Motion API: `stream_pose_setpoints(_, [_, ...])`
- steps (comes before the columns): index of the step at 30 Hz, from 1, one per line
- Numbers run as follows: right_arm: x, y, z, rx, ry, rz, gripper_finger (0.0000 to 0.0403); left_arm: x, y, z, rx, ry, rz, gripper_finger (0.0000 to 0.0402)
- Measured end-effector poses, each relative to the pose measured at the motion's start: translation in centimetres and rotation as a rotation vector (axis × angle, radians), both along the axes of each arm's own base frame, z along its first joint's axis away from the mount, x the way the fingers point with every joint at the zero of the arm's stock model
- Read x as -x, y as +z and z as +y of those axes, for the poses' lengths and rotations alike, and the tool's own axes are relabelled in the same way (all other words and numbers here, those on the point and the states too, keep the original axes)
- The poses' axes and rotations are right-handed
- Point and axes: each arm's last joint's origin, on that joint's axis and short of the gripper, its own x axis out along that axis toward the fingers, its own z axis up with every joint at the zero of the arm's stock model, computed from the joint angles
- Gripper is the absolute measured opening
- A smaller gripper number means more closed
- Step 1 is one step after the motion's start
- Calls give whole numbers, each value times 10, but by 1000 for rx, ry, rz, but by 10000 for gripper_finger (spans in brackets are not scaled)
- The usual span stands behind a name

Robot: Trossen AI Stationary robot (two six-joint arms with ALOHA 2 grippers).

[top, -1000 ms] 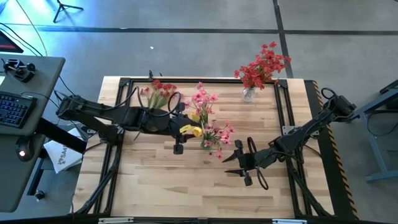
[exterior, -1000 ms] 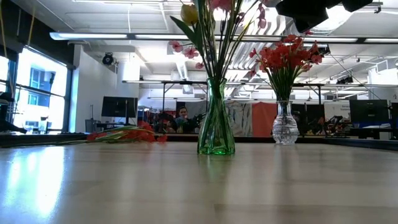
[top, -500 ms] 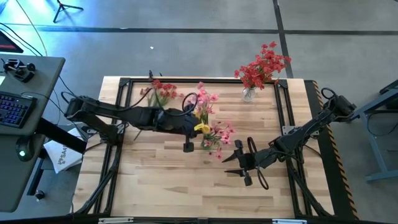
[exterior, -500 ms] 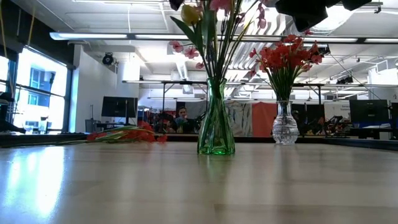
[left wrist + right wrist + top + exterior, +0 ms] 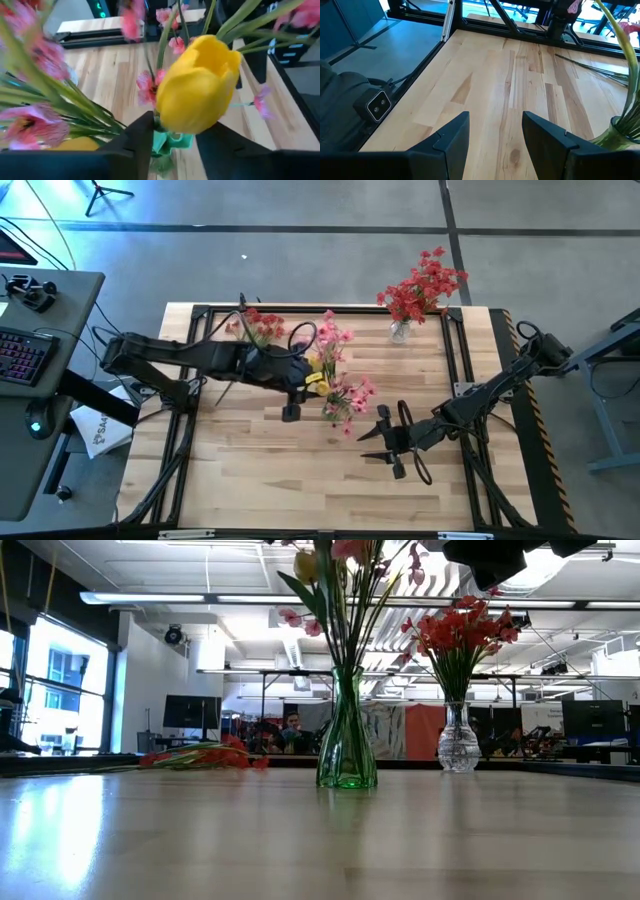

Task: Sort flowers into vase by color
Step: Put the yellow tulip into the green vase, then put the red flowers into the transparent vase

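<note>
- Table (image 5: 250, 470): pale wood planks with a dark frame around the edge; it carries both vases and a loose bunch of stems.
- Left arm (image 5: 170, 358): reaches from the table's left side toward the middle. Left tool (image 5: 172, 147) sits right over the green vase, among the blooms.
- Left tool state: fingers (image 5: 137, 137) stand apart, with a yellow tulip (image 5: 200, 90) directly ahead in the gap; cannot tell whether they pinch its stem or merely flank it.
- Right arm (image 5: 500, 390): comes in from the table's right side. Right tool (image 5: 492, 132) hangs over bare planks, near the green vase but apart from it, nothing between the fingers.
- Right tool state: fingers spread, plain wood visible through the gap.
- Green vase (image 5: 347, 740): upright mid-table, directly under the left tool; holds pink flowers (image 5: 335, 340) and the yellow bloom.
- Clear vase (image 5: 458, 740): upright near the far right corner, well away from both tools; holds the red flowers (image 5: 425, 285).
- Loose red flowers (image 5: 258, 325): lying flat at the far edge, behind the left tool and beside the left arm's forearm.
- Beyond the table: a person (image 5: 292, 725) seated far off in the room; a keyboard (image 5: 22, 350) on a side desk to the left.
</note>
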Motion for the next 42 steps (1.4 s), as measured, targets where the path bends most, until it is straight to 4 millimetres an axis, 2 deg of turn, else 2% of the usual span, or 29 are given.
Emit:
stream_pose_setpoints(4, [0,0,0,-2,-1,1,177,8,11,-5,15,-17,67,157])
stream_pose_setpoints(9, [0,0,0,-3,-1,2,177,22,19,-11,56,4,193,161])
stream_pose_setpoints(16, [0,0,0,-1,-1,5,177,48,7,-16,132,166,474,161])
stream_pose_setpoints(20, [0,-1,-1,7,-10,11,177,64,-5,-23,9,313,557,161])
stream_pose_setpoints(22, [1,-2,-2,16,-35,19,177,74,-18,-24,-57,373,568,161])
stream_pose_setpoints(28, [2,-6,-4,33,-90,47,177,104,-67,-11,41,603,560,161])
stream_pose_setpoints(36, [2,-6,-4,48,-83,43,177,147,-138,35,174,994,560,161])
stream_pose_setpoints(42, [-1,-5,-8,40,-103,41,177,162,-181,66,235,1164,578,161])
